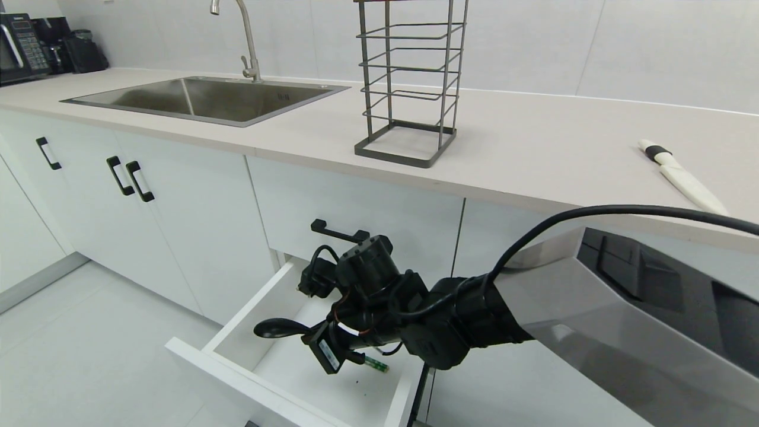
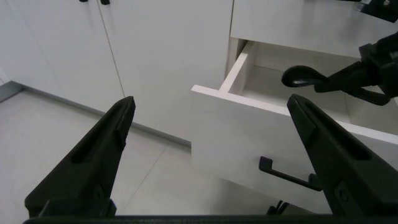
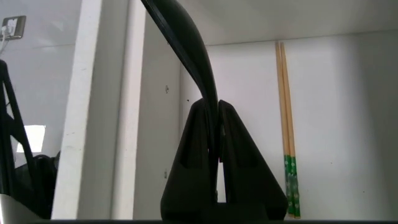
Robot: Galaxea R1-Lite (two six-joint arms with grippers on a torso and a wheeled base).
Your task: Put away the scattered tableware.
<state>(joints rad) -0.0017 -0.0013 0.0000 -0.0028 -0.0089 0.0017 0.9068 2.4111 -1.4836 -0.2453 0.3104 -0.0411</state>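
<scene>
White cabinets (image 1: 195, 219), pale counter (image 1: 533, 148), steel sink (image 1: 207, 98), tiled walls (image 1: 593, 41).

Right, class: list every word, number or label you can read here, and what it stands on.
Nothing reads clearly.
Black appliance keypad: print too small.
White sticker behind the spoon: blurred.
Chopsticks, green ends: markings too small.
</scene>
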